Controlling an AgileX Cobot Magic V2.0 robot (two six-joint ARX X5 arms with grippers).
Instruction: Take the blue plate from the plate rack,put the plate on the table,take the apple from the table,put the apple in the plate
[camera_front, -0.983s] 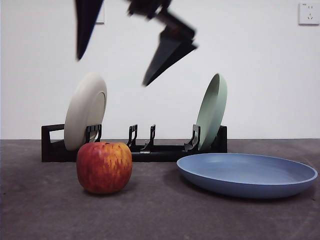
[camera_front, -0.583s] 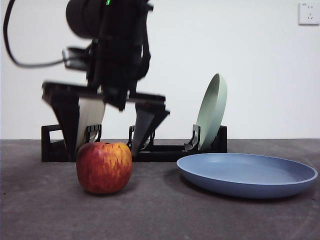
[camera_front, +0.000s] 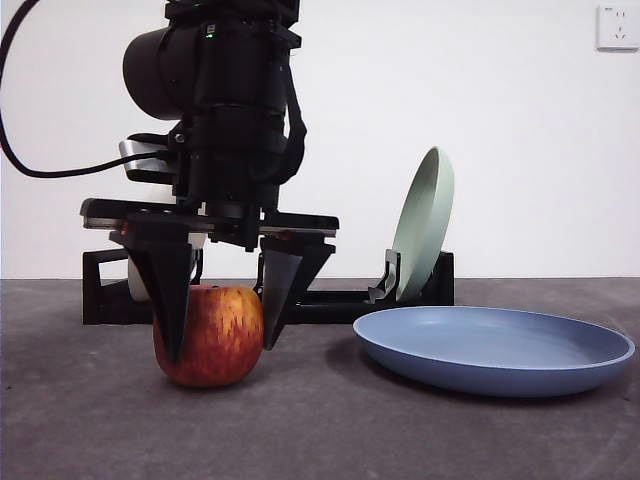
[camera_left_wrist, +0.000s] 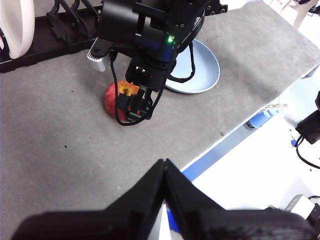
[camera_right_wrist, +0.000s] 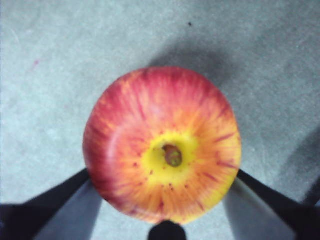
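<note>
Red-and-yellow round apple (camera_front: 210, 335) sits on our dark grey rough worktop (camera_front: 320, 440), left of the shallow matte blue plate (camera_front: 495, 348). Our right tool (camera_front: 222, 330) straddles it, jaws spread at either side (we cannot tell whether they touch). Our left tool (camera_left_wrist: 163, 170) hangs apart, jaws pressed together, holding nothing.

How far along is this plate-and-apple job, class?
Done: the blue plate lies flat on the table, out of the plate rack. In hand: the right end effector straddles the apple, jaws open. Left: grasping it and placing it in the plate.
</note>
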